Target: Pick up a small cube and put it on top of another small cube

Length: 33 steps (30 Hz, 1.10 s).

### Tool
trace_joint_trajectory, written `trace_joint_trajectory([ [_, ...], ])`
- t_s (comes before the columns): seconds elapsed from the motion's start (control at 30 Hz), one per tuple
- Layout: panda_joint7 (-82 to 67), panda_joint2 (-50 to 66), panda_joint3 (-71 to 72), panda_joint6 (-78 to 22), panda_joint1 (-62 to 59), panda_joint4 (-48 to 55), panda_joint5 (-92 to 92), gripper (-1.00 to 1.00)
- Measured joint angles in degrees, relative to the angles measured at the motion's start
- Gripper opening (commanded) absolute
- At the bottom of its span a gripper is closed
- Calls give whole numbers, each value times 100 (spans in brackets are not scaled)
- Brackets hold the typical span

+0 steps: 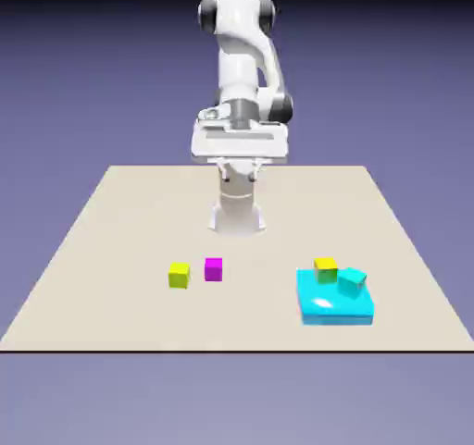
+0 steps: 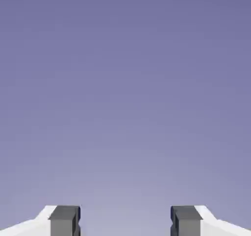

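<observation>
Holding gripper [image 2: 125,222] high, jaws apart and empty, so I've clearance over magenta cube [image 1: 213,268]; yellow cube [image 1: 179,274] just beside looks like the stack target.

Exterior view high across the table [image 1: 111,212]; hand view on backdrop only.

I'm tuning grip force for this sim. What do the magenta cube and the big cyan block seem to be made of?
Magenta cube: flat, matte, uniform colour with no highlight, like painted wood or dull plastic; it's a render, so the look leaves it open.
Cyan block: glossy, with a bright white sheen on top, suggesting smooth plastic.
</observation>
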Motion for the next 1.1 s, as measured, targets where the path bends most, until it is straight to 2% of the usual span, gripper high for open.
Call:
trace_joint_trajectory([
  [0.7,1068,4232,-4274,-5232,819,493,4807,0],
  [0.77,1076,4265,-4307,-5273,825,496,4844,0],
  [0.97,171,5366,-3388,-5129,740,596,6337,0],
  [1.0,125,5422,-3341,-5121,736,601,6413,-100],
  [1.1,268,5239,-3494,-5145,750,585,6179,-100],
])
